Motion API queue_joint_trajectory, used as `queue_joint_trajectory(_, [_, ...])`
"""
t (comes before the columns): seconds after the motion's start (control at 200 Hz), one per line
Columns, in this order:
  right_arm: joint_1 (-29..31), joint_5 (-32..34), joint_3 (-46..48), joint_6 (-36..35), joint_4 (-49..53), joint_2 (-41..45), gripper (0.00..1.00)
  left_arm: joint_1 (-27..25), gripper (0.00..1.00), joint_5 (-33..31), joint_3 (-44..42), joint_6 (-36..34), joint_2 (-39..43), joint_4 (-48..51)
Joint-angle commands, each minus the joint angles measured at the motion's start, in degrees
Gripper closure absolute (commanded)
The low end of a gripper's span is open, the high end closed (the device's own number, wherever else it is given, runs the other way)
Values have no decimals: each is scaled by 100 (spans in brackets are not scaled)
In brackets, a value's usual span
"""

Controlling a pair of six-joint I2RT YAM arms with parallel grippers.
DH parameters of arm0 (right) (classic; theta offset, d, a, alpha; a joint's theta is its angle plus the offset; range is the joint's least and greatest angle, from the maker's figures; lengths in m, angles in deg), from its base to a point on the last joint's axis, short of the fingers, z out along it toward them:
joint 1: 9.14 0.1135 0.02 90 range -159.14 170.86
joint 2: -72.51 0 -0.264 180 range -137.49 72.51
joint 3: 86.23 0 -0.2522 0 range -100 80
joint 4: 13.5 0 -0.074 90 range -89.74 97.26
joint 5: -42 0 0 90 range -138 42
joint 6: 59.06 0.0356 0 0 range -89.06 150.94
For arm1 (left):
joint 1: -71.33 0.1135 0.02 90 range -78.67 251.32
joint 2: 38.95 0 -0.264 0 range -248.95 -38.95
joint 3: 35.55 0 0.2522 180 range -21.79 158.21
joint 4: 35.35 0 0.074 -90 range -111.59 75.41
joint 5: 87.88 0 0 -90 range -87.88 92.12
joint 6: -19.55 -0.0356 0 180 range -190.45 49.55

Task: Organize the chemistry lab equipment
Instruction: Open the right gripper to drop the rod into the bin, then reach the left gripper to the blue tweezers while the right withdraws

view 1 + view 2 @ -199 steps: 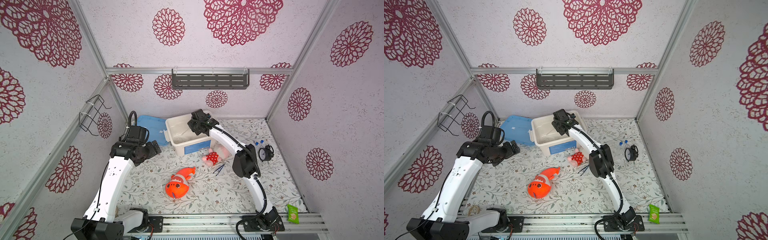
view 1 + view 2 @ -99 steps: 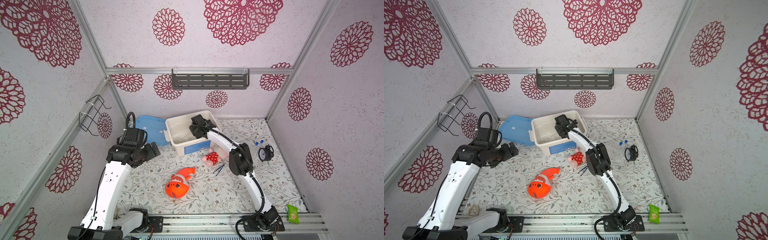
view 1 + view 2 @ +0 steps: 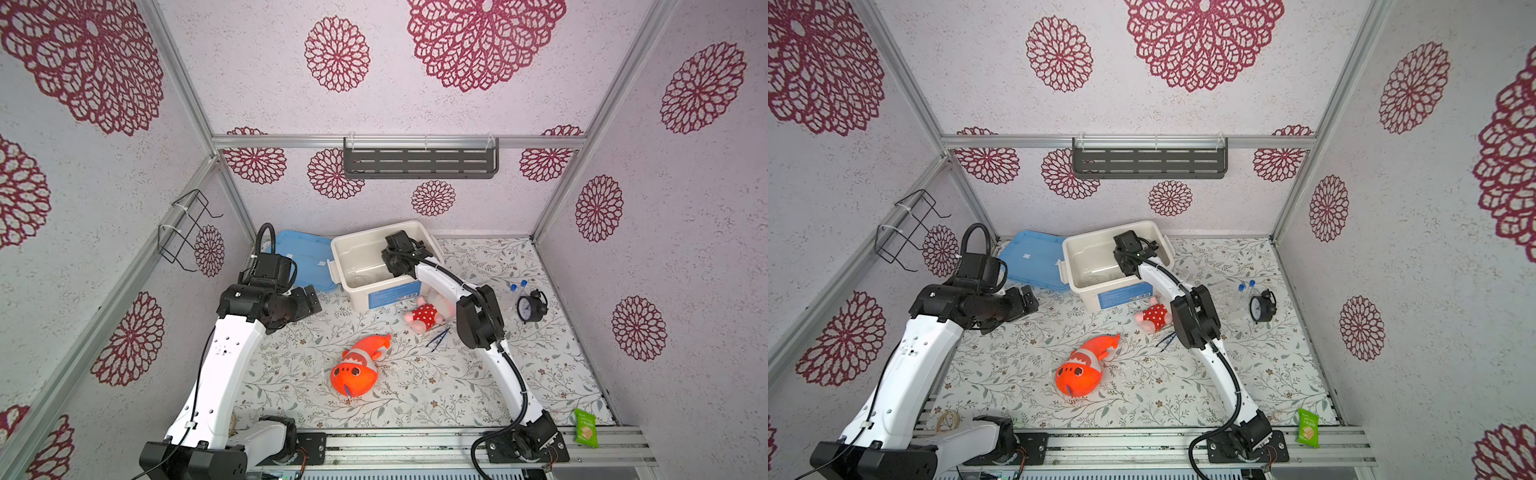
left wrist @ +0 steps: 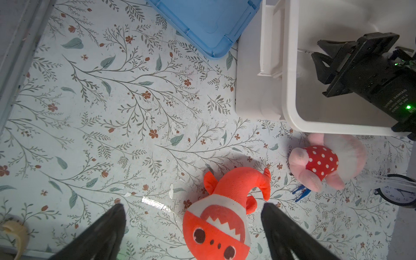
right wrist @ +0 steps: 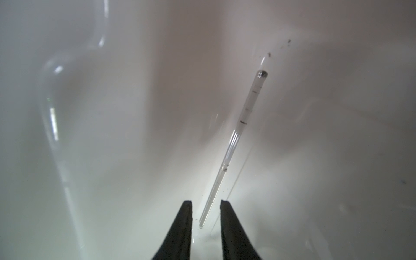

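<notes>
Right fingers (image 5: 182, 227) newly parted around thin rod (image 5: 239, 129) in white bin (image 3: 354, 258), left fingers (image 4: 105, 227) spread wide

right pincer (image 5: 206, 201) parted, thin rod (image 5: 234, 146) let go

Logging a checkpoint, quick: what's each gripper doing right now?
Left gripper: open wide, holding nothing.
Right gripper: slightly open; the thin clear rod lies between its fingers, not clamped.

Orange plush fish (image 3: 357, 365), pink doll (image 3: 426, 316) in red white-dotted dress, dark blue tweezers (image 3: 438, 338), floral mat (image 3: 415, 395).
</notes>
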Motion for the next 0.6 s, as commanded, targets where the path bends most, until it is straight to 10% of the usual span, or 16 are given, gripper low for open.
queue_joint_trajectory(0.0, [-57,48,-180,-68,-71,62,69,30,3,-58,162,-158,-9,75])
queue_joint_trajectory(0.29, [15,107,-33,-1154,-119,1025,64,3,3,741,-21,-455,147,-550])
queue_joint_trajectory(0.595, [26,317,2321,-2538,-630,3465,61,-646,3,963,-280,-424,323,-1789])
